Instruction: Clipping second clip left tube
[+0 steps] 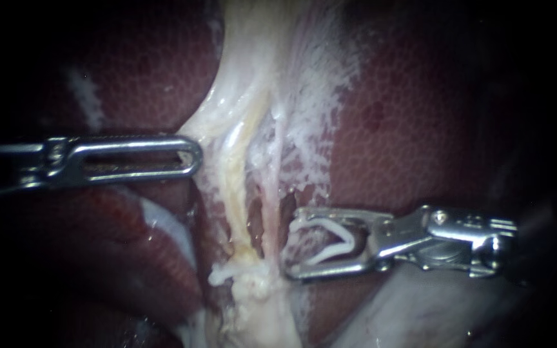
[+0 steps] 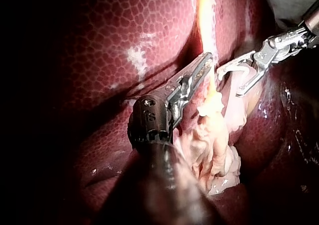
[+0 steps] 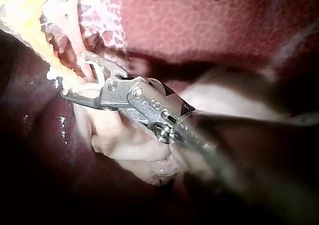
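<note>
Two thin tubes run down the middle between the liver lobes: a yellowish left tube [image 1: 234,193] and a pinker right tube [image 1: 269,209]. My right instrument [image 1: 293,243] stands just right of them, jaws wide apart, with a white clip [image 1: 330,241] seated between them. Its tips lie beside the pink tube, and neither tube is between the jaws. My left instrument [image 1: 191,158] grips the pale tissue [image 1: 217,132] left of the tubes, jaws together. A small white lump [image 1: 219,276] sits at the strand's lower end; I cannot tell what it is.
Dark red liver [image 1: 420,129] surrounds the tubes on both sides. White webby tissue [image 1: 317,109] fans out above the right instrument. A pale smooth fold [image 1: 407,309] lies under the right shaft. In the left wrist view frayed pale tissue [image 2: 214,145] hangs beside the left instrument [image 2: 205,63].
</note>
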Available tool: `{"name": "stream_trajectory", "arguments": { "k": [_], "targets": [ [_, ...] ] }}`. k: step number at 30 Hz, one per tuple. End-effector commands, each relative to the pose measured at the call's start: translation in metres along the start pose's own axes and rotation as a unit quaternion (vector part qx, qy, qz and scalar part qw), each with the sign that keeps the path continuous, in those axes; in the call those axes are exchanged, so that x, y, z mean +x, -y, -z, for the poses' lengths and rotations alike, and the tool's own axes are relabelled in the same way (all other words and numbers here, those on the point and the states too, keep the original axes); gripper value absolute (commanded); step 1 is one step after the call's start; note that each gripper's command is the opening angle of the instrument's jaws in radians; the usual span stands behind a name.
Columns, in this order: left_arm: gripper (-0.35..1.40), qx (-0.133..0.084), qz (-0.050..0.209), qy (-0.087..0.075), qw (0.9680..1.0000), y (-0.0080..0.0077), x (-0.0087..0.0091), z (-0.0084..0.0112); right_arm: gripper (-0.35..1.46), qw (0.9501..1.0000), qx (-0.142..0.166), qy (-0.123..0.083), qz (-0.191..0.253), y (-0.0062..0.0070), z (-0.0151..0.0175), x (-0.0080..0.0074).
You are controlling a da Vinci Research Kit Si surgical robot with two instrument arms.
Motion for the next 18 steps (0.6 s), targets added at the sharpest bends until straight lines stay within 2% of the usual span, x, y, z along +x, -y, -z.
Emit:
{"name": "stream_trajectory", "arguments": {
  "k": [1, 18],
  "targets": [
    [-0.35, 0.000, -0.001, 0.000, 1.0000, 0.0001, -0.0001, 0.0000, 0.57, 1.0000, 0.002, 0.000, 0.000, 0.0000, -0.0004, 0.0000],
    [-0.35, 0.000, -0.001, 0.000, 1.0000, 0.0008, -0.0001, 0.0002, 0.55, 0.9998, 0.020, 0.008, 0.004, -0.0012, -0.0056, 0.0002]
  ]
}}
